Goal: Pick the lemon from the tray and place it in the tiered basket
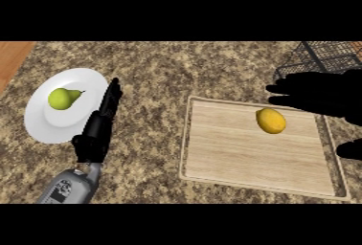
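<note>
We note the lemon (271, 120) lying on the wooden tray (247, 160), in the part of the tray nearest the right hand (329, 98). From that hand it sits just beside the fingertips (281, 100), on the thumb's side of them and towards the robot's body. We see a thin gap in the view between lemon and fingers. How high the hand stands over the tray we cannot tell.

The lemon's long axis runs roughly away from the robot, tilted a little, so it lies across the line of the fingers, which point leftwards over the tray's far edge.

Right hand: fingers straight and spread apart, holding nothing. A dark shape at the view's right edge, nearer the robot than the lemon, looks to us like its thumb. If so, the lemon lies towards the mouth of the gap between fingers and thumb.

The right hand is much the nearer of the two. The left hand (99, 129) is well apart from the lemon, off the tray's other side, fingers straight and together, empty, alongside a white plate (46, 127) carrying a pear (63, 98).

The tiered basket (322, 55) stands just beyond the right hand, on its far side, close to the tray's far corner.

Our judgement: the pick is not yet made. The next move asks the right hand to shift slightly towards the body and down, then close across the lemon's short width.
</note>
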### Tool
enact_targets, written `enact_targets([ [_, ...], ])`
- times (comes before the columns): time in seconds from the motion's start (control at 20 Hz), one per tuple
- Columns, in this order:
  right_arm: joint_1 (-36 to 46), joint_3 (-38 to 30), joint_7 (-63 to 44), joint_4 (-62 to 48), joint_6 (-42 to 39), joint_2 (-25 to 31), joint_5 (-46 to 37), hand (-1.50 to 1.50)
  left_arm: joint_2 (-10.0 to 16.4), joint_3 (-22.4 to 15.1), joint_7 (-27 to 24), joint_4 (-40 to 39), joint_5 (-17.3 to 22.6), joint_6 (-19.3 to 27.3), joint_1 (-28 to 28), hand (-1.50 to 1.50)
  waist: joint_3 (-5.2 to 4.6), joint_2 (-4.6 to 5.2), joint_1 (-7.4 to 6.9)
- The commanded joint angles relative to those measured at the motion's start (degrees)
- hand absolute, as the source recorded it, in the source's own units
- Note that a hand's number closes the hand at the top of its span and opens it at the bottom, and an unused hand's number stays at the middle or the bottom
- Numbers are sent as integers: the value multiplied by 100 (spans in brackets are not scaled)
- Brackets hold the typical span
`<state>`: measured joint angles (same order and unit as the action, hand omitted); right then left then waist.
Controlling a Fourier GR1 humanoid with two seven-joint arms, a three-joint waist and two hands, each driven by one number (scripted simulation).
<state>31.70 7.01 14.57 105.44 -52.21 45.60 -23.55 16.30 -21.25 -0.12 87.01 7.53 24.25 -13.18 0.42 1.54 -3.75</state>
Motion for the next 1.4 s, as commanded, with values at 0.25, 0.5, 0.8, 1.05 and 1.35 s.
enact_targets([
  [0.25, -140, 1169, 2702, -2012, 1712, 443, -1378, -150, -167, 30, 34, -146, -148, 101, -105, 0, -24, -35, 85],
  [0.5, 541, 1551, 3624, -3379, 2362, 253, -1662, -150, 44, 231, 181, -40, -46, -142, -92, 0, -34, -72, 91],
  [0.8, 1017, 1967, 4273, -4565, 2806, -3, -1990, -150, -160, 189, 83, -91, -226, -34, 32, 0, -38, -93, 153],
  [1.05, 1078, 2166, 4076, -4523, 2723, -276, -2023, -150, 54, 559, 254, 38, -13, -348, 11, 0, -43, -140, 282],
  [1.35, 1567, 2283, 4339, -5373, 2831, -552, -2245, -150, -237, 380, 405, 173, -416, -35, 61, 0, -40, -126, 246],
])
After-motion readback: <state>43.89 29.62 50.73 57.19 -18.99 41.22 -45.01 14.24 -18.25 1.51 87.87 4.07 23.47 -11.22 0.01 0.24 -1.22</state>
